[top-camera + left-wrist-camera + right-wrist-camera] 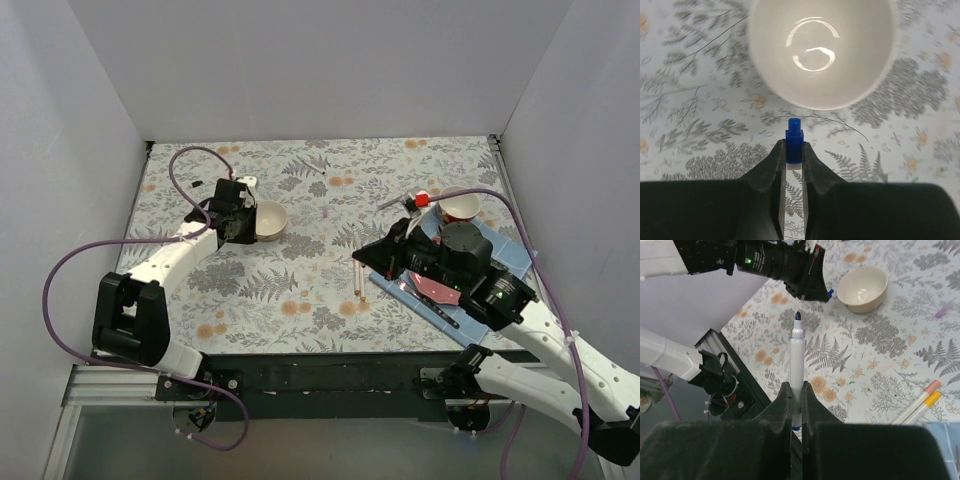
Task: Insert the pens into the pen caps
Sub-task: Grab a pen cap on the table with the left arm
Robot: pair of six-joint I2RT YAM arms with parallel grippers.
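- My left gripper (794,152) is pinched almost shut on a blue pen cap (794,136). The cap sticks out past my fingertips, narrow end pointing away from me.
- Just beyond the cap sits a white bowl (865,75) on the flower-print cloth (700,100). The cap hangs near its rim without touching it.
- My right gripper (796,390) is clamped narrow around a white-barrelled pen (797,357). I hold it low on the barrel, with its dark blue tip pointing away from me toward the left gripper.
- The pen tip and the blue cap are apart, with the cap ahead of the tip and a little to its right.
- Off to the right of my right gripper, two more pens (920,400) lie side by side on the cloth, one pink-ended and one yellow-ended.
- Farther ahead on that right side, a small purple cap (943,311) lies alone on the cloth.
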